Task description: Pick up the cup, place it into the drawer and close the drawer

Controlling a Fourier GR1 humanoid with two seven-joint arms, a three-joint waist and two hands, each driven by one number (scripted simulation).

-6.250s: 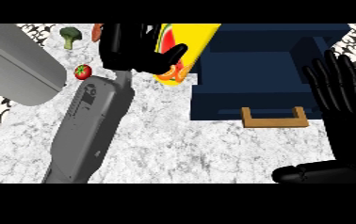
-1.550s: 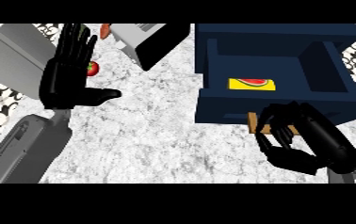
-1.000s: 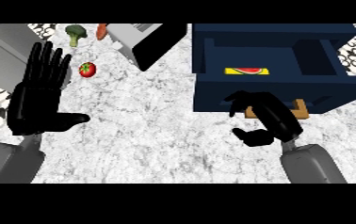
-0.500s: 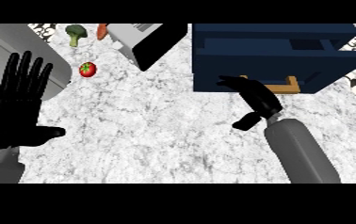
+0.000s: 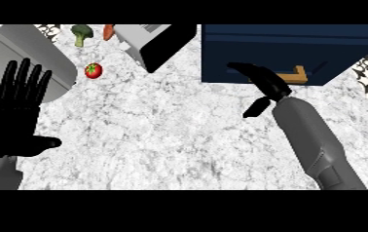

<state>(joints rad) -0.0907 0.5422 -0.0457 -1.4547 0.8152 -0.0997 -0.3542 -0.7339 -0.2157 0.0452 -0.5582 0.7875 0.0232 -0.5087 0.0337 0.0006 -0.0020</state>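
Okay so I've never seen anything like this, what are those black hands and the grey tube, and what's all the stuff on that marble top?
You are looking steeply down from a humanoid robot's head at a marble kitchen counter. The grey tube is its right forearm, ending in the black right hand, whose straight fingers reach against the front of a dark blue drawer beside its wooden handle. The drawer looks pushed in; no cup shows. The left hand rests open at the view's left edge, fingers up. Neither hand holds anything. On the counter lie a tomato, a broccoli floret and a carrot, next to a grey and black appliance I cannot identify.
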